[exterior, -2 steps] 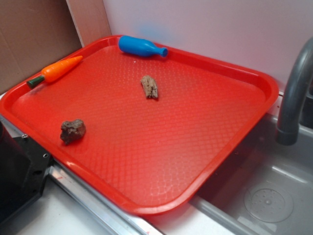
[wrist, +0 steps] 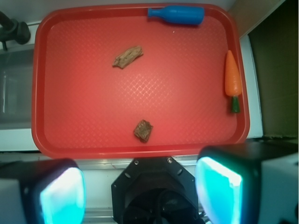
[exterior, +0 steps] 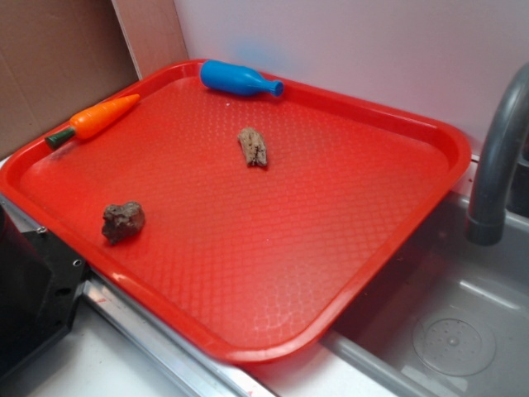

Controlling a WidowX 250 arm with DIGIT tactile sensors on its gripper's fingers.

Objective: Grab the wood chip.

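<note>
The wood chip (exterior: 253,146) is a small elongated tan-brown splintered piece lying flat near the middle-back of the red tray (exterior: 347,207). In the wrist view it lies in the tray's upper left part (wrist: 127,57). My gripper (wrist: 140,191) is open and empty, high above the tray's near edge, over the black robot base. Its two fingers with cyan pads (wrist: 63,196) stand wide apart at the bottom of the wrist view. The gripper does not show in the exterior view.
A dark brown rock-like chunk (exterior: 122,221) sits near the tray's front left edge. An orange toy carrot (exterior: 93,120) lies at the left rim, a blue toy bottle (exterior: 239,78) at the back rim. A grey faucet (exterior: 500,157) and sink (exterior: 455,331) are at the right.
</note>
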